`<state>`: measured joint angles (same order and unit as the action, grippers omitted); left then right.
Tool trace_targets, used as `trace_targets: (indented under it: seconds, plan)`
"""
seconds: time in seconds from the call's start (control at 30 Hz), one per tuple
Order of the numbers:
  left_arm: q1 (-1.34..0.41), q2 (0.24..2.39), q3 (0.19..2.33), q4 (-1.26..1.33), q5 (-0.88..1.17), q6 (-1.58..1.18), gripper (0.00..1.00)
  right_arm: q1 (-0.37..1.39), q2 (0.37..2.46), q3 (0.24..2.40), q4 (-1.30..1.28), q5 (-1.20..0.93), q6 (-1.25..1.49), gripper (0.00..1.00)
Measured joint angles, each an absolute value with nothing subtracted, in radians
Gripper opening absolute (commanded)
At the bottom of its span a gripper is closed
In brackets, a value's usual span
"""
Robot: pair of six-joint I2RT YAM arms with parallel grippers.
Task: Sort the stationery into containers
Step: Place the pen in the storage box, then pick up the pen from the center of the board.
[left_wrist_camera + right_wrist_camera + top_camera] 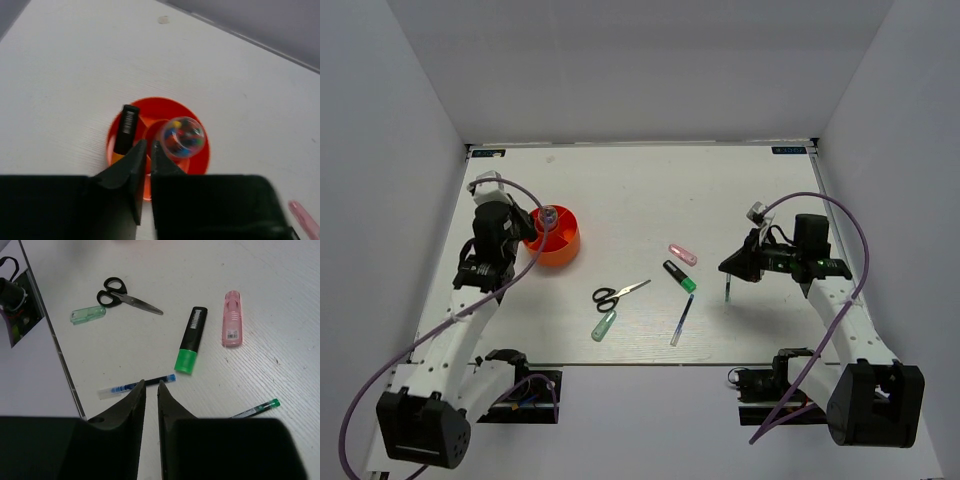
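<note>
White box walls, white worktop [640, 190], an arm at each side. Orange-red cup [160, 105] sits far-left under the left arm and already holds two things: a yellow marker [125, 131] upright in one divider slot and a clear round tub of coloured bits [182, 136] in the next. Looks like a drop-off pose.

Loose stationery lies mid-worktop, well apart from the cup: scissors [129, 298], green-black marker [192, 337], pink marker [233, 320], pale green tube [88, 315], blue pen [132, 386], green pen [255, 409].

Left gripper [149, 145] – pressed together, empty, above the cup's near rim. Right gripper [151, 385] – fingers a slit apart, nothing between them, tips well above the table by the green pen. My read: that pen is the next pick, so it needs to spread wider first.
</note>
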<state>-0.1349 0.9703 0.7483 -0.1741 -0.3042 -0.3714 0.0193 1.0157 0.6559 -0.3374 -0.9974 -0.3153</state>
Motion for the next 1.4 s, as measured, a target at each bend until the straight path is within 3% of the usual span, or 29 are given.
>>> trace_targets:
  seconds: [0.03,0.07,0.13,0.23,0.27,0.33,0.37,0.47,0.57,0.67,0.8,0.83,0.9,1.0,1.13,1.23,1.4]
  plan:
    - [-0.149,0.941,0.761,-0.203,-0.272,-0.373,0.39,0.019,1.021,0.657,-0.338,-0.991,-0.307,0.14]
    - [-0.165,0.912,0.770,-0.233,-0.239,-0.372,0.44,0.019,1.029,0.658,-0.339,-0.985,-0.302,0.00]
    - [-0.197,0.873,0.774,-0.290,-0.152,-0.381,0.56,0.019,1.050,0.662,-0.341,-0.957,-0.282,0.00]
    - [-0.262,0.859,0.773,-0.384,-0.015,-0.378,0.67,0.019,1.088,0.676,-0.348,-0.897,-0.242,0.00]
    - [-0.288,0.866,0.772,-0.414,0.028,-0.371,0.68,0.019,1.102,0.682,-0.350,-0.875,-0.233,0.16]
    - [-0.338,0.878,0.764,-0.467,0.092,-0.349,0.71,0.019,1.123,0.695,-0.361,-0.844,-0.215,0.36]
    - [-0.367,0.885,0.758,-0.492,0.116,-0.335,0.71,0.019,1.135,0.703,-0.369,-0.834,-0.216,0.56]
    - [-0.438,0.893,0.736,-0.534,0.157,-0.287,0.73,0.019,1.152,0.717,-0.386,-0.817,-0.222,0.67]
    - [-0.490,0.887,0.693,-0.540,0.177,-0.247,0.73,0.020,1.152,0.717,-0.394,-0.801,-0.240,0.67]
    - [-0.503,0.881,0.657,-0.558,0.189,-0.224,0.71,0.020,1.152,0.717,-0.396,-0.777,-0.255,0.59]
    - [-0.503,0.868,0.646,-0.570,0.194,-0.203,0.68,0.021,1.172,0.731,-0.417,-0.760,-0.281,0.15]
    - [-0.503,0.863,0.646,-0.569,0.193,-0.199,0.68,0.024,1.184,0.737,-0.418,-0.760,-0.290,0.12]
    - [-0.503,0.852,0.646,-0.573,0.189,-0.191,0.64,0.033,1.206,0.749,-0.422,-0.763,-0.294,0.12]
    - [-0.503,0.840,0.646,-0.576,0.184,-0.187,0.63,0.065,1.228,0.757,-0.429,-0.772,-0.309,0.28]
    - [-0.503,0.843,0.646,-0.576,0.183,-0.186,0.71,0.147,1.258,0.773,-0.445,-0.775,-0.370,0.43]
    - [-0.503,0.851,0.646,-0.576,0.180,-0.187,0.72,0.217,1.315,0.811,-0.455,-0.741,-0.408,0.45]
    - [-0.503,0.857,0.646,-0.578,0.165,-0.184,0.75,0.336,1.447,0.906,-0.455,-0.620,-0.410,0.56]
